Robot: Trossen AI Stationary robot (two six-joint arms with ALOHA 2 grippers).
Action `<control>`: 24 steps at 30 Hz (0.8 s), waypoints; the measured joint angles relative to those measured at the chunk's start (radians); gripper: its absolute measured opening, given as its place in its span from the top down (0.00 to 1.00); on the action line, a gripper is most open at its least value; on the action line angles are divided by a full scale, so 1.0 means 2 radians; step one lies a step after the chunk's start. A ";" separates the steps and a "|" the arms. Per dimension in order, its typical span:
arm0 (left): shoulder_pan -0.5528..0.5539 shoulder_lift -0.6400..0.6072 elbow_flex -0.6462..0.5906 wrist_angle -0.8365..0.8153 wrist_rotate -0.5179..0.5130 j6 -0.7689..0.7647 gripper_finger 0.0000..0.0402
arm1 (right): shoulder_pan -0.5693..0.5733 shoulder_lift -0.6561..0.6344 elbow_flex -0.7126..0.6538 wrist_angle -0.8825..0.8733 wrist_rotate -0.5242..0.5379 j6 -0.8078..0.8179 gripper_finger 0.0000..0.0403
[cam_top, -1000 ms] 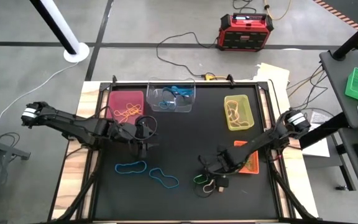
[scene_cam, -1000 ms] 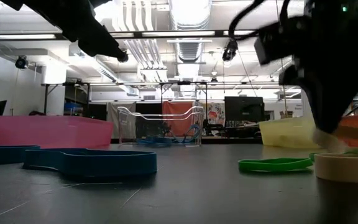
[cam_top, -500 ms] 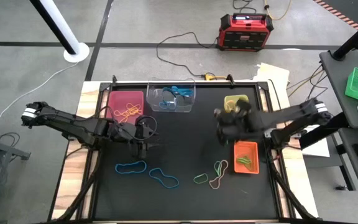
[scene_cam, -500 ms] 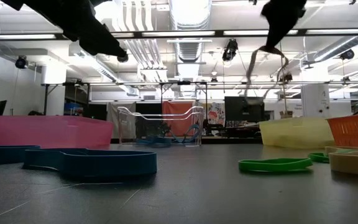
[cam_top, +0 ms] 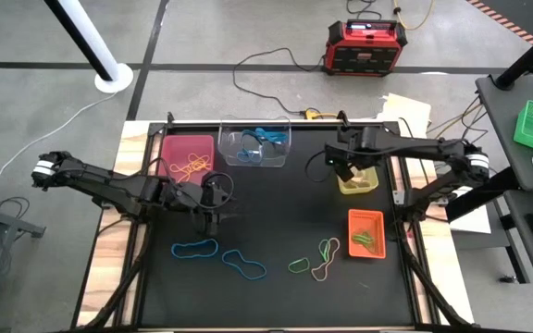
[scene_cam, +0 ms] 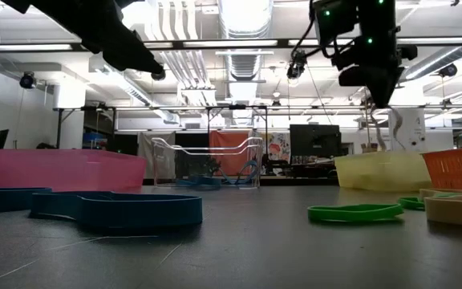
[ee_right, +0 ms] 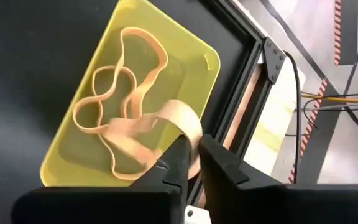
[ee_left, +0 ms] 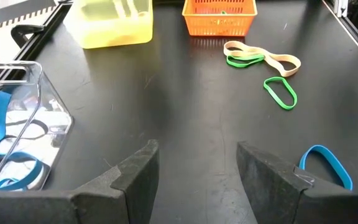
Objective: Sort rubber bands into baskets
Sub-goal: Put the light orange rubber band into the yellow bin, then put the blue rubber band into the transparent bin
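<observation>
Tan band [ee_right: 166, 127] pinched in right gripper [ee_right: 190, 163], dangling over yellow-green bin [ee_right: 194, 46], upper right of high view. Limp, light, likely clingy; best nipped across one strand. Left gripper [ee_left: 194, 171] spread, empty, centre-left above mat. Loose bands [cam_top: 320, 258] lower centre.
</observation>
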 joint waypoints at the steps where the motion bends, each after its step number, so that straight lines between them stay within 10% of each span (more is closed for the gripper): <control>1: 0.000 0.000 0.000 0.000 0.000 0.000 0.51 | -0.002 0.001 -0.002 0.000 0.000 -0.001 0.90; 11: 0.000 0.000 0.000 -0.012 0.008 -0.006 0.51 | 0.015 0.000 0.026 0.011 -0.001 -0.004 0.61; 24: -0.018 0.103 -0.027 0.037 0.170 -0.038 0.51 | 0.105 0.000 0.045 0.099 0.001 -0.027 0.50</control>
